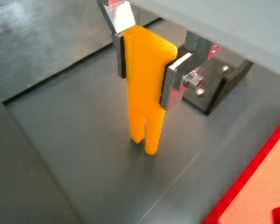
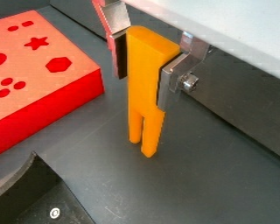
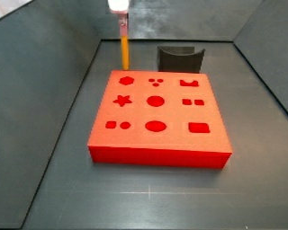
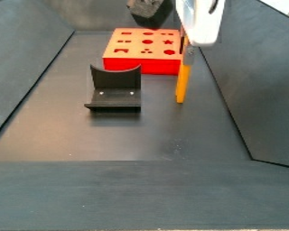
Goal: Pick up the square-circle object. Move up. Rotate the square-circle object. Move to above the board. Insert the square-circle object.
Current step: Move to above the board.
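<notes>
The gripper (image 1: 145,59) is closed on the upper end of the piece (image 1: 145,87), its flat silver fingers (image 1: 178,80) clamping the narrow orange edges from both sides in both wrist views. The piece (image 2: 147,92) hangs upright with its two short prongs pointing down, clear of the dark floor beneath them. In a side view the piece (image 3: 125,49) shows as a slim orange bar under the gripper (image 3: 118,9), behind the far edge of the board (image 3: 158,121) and to one side of the dark holder (image 3: 179,59). In a side view from the opposite end, the piece (image 4: 181,83) hangs below the gripper (image 4: 201,23), just beside a corner of the board (image 4: 144,50), with the holder (image 4: 115,87) nearby on the floor. The board (image 2: 38,83) is bright red, with darker cut-outs on top: a star, circles, squares, a hexagon and a crown shape. The fixture (image 1: 215,80), a dark bracket with silver screws, stands just behind the gripper in a wrist view. No writing, brand or label can be read on any of the parts. The floor (image 3: 147,193) is dark grey, enclosed by sloping grey walls.
</notes>
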Motion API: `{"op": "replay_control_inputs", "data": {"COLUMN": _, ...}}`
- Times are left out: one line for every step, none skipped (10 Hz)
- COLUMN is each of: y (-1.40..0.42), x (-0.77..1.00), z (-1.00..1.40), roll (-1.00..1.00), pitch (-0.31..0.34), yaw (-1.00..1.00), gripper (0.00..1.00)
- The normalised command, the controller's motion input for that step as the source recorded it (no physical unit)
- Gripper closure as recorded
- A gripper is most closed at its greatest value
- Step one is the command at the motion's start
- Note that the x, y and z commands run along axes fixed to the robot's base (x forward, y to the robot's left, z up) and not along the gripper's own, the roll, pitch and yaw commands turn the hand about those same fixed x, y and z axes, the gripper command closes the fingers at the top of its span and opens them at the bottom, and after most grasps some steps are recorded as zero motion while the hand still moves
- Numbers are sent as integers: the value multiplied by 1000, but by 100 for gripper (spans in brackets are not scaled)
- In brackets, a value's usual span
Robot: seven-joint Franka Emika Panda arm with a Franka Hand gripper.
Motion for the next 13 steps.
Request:
{"op": "replay_control_inputs", "data": {"y": -155, "x": 434, "z": 1000, "roll": -225, "pitch": 19, "yaw": 0, "gripper": 100}}
{"op": "replay_control_inputs", "data": {"y": -137, "x": 395, "z": 1000, "roll": -221, "pitch": 92, "yaw": 16, "gripper": 100}}
{"op": "replay_control_inputs", "data": {"y": -125, "x": 364, "z": 1000, "roll": -198, "pitch": 101, "yaw": 12, "gripper": 100}}
{"op": "replay_control_inputs", "data": {"y": -121, "x": 350, "z": 1000, "roll": -182, "pitch": 95, "yaw": 6, "gripper": 100}}
{"op": "replay_control_inputs", "data": {"y": -106, "x": 312, "z": 1000, "roll": -150, "pitch": 89, "yaw": 7, "gripper": 100}}
{"op": "replay_control_inputs", "data": {"y": -102, "x": 297, "z": 1000, "roll": -137, "pitch": 86, "yaw": 7, "gripper": 100}}
{"op": "replay_control_inputs", "data": {"y": -95, "x": 274, "z": 1000, "roll": -120, "pitch": 86, "yaw": 7, "gripper": 100}}
{"op": "replay_control_inputs", "data": {"y": -85, "x": 244, "z": 1000, "roll": -99, "pitch": 87, "yaw": 8, "gripper": 100}}
{"op": "replay_control_inputs", "data": {"y": -73, "x": 215, "z": 1000, "roll": -86, "pitch": 91, "yaw": 12, "gripper": 100}}
{"op": "replay_control_inputs", "data": {"y": -68, "x": 199, "z": 998, "roll": -84, "pitch": 92, "yaw": 12, "gripper": 100}}
{"op": "replay_control_inputs", "data": {"y": -42, "x": 120, "z": 766, "roll": -79, "pitch": 93, "yaw": 12, "gripper": 100}}
{"op": "replay_control_inputs", "data": {"y": -24, "x": 64, "z": 537, "roll": -75, "pitch": 88, "yaw": 11, "gripper": 100}}
{"op": "replay_control_inputs", "data": {"y": -18, "x": 43, "z": 367, "roll": -73, "pitch": 82, "yaw": 12, "gripper": 100}}
